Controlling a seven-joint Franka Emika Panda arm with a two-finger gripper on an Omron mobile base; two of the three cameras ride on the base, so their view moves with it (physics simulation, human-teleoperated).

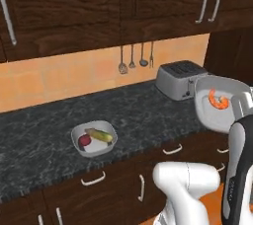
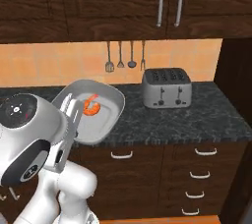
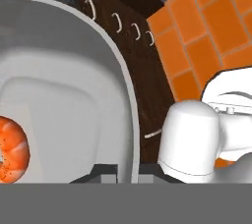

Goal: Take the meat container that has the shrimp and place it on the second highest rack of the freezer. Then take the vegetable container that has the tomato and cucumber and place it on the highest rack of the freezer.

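Observation:
My gripper (image 3: 126, 173) is shut on the rim of the grey meat container (image 3: 64, 95), fingertips (image 3: 104, 171) on either side of its wall. The tub (image 1: 211, 114) hangs tilted in the air off the counter's front, right of centre, with the orange shrimp (image 1: 218, 99) inside. From the right base view the gripper (image 2: 74, 109) pinches the tub (image 2: 107, 116) at its left edge, shrimp (image 2: 91, 105) showing. The vegetable container (image 1: 109, 142) sits on the dark counter with the red tomato (image 1: 84, 141) and yellowish cucumber (image 1: 99, 134). The freezer and its racks are out of view.
A silver toaster (image 1: 180, 78) (image 2: 166, 88) stands at the back of the speckled counter (image 1: 44, 135). Utensils (image 2: 125, 56) hang on the orange tiled wall. Dark cabinets run above, and drawers with white handles (image 2: 203, 174) run below the counter.

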